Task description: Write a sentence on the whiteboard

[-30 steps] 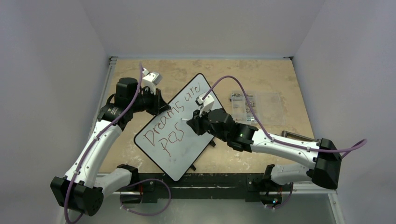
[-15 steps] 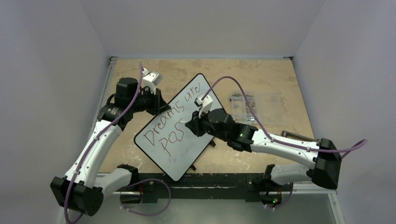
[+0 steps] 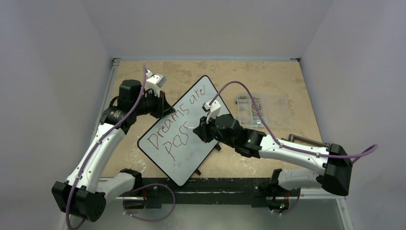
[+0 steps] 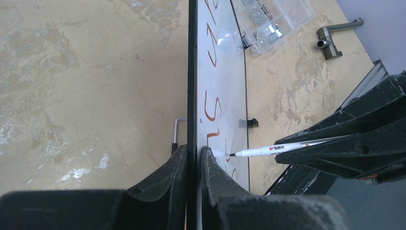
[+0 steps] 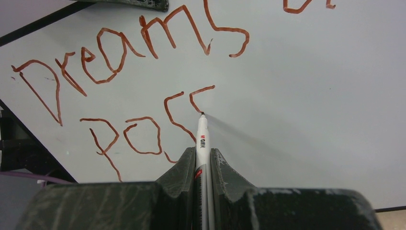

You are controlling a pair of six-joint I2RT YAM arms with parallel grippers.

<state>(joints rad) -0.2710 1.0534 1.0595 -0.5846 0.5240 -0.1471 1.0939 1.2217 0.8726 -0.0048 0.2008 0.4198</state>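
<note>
Left jaws are pinched almost shut on the far-left edge of the whiteboard [image 3: 184,160], one side of them on the front face and the other on the back, with the black rim running between. The board sits mid-worktop [image 3: 273,79] on a diagonal, one corner pointing far and one pointing near toward my bases. Right jaws are clamped tight around a white marker [image 5: 201,139], and its tip is touching the board right at the second s of "pass". The line above reads "Dreams are", all in reddish-brown ink. Off to the right of the board, apart from it, a clear compartment box [image 3: 264,109] with small parts inside lies flat on the worktop.
</note>
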